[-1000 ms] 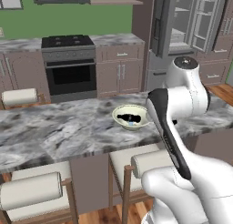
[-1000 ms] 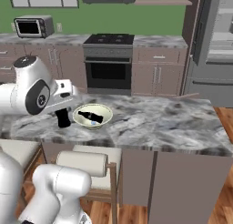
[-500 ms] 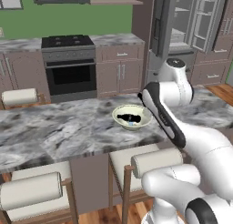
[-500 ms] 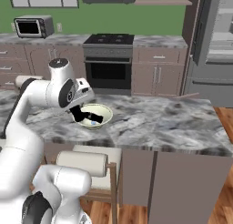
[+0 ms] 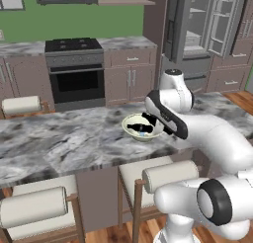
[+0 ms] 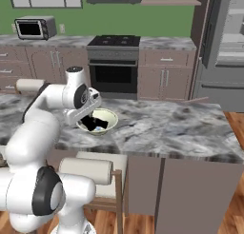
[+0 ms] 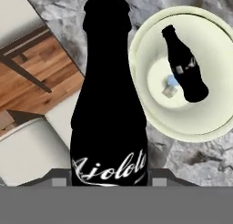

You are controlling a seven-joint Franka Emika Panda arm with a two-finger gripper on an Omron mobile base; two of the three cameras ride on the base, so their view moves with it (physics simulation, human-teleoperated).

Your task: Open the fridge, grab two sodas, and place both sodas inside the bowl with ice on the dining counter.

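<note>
My gripper (image 7: pixel 109 178) is shut on a black soda bottle (image 7: pixel 109 95) that stands tall in the hand view. Just beside it sits the cream bowl (image 7: pixel 214 45), with a second soda (image 7: pixel 185 66) lying inside next to a bit of ice (image 7: pixel 170 86). From the base views, the gripper (image 5: pixel 154 120) (image 6: pixel 88 120) hangs at the near rim of the bowl (image 5: pixel 133 133) (image 6: pixel 108 120) on the dining counter (image 5: pixel 69 138) (image 6: pixel 167 128). The fridge (image 5: pixel 197 24) (image 6: pixel 228 38) stands behind with its upper doors open.
Cushioned stools (image 5: pixel 34 207) (image 5: pixel 170 175) (image 6: pixel 88 171) line the near side of the counter, and one (image 5: pixel 20 104) sits at the far side. A black stove (image 5: pixel 74 69) and brown cabinets (image 5: pixel 128 79) run along the back wall.
The arm has swung in and lowered, bringing the held soda from beside the bowl to its near rim. The bowl and the soda in it have stayed put.
</note>
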